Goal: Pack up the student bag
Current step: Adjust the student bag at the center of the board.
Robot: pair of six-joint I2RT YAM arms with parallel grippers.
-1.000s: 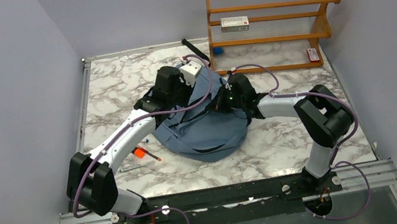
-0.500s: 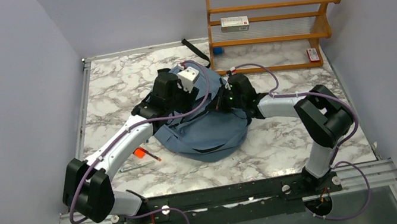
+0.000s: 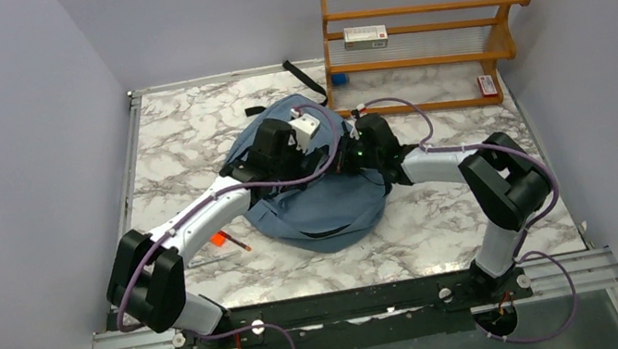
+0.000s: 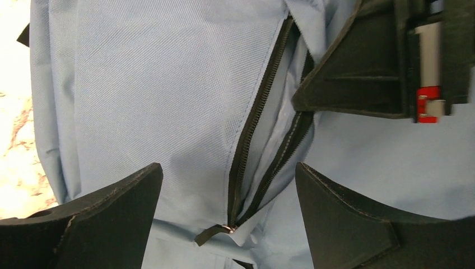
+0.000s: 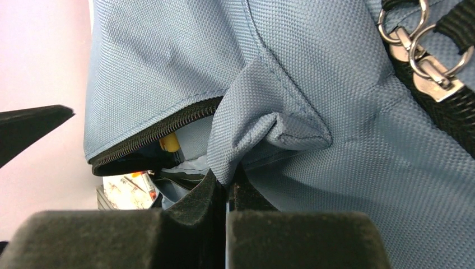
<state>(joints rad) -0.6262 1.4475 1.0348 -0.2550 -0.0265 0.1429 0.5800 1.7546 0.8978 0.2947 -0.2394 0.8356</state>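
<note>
Centrally, one student bag [image 3: 323, 214], left end effector [image 4: 225, 171] splayed over zipper [image 4: 253, 126], right end effector [image 5: 229, 185] pinching its fabric.

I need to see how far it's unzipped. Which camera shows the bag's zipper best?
Left wrist: the zipper of the student bag runs down the frame, parted, to its slider. Right wrist shows a short stretch of teeth beside the fold the right gripper pinches. Top view: too small to tell.

Soft dusty-blue student bag [image 3: 330, 213], a low rumpled mound on the marble table [image 3: 186, 128], its dark zipper [image 4: 246, 140] part-open.
</note>
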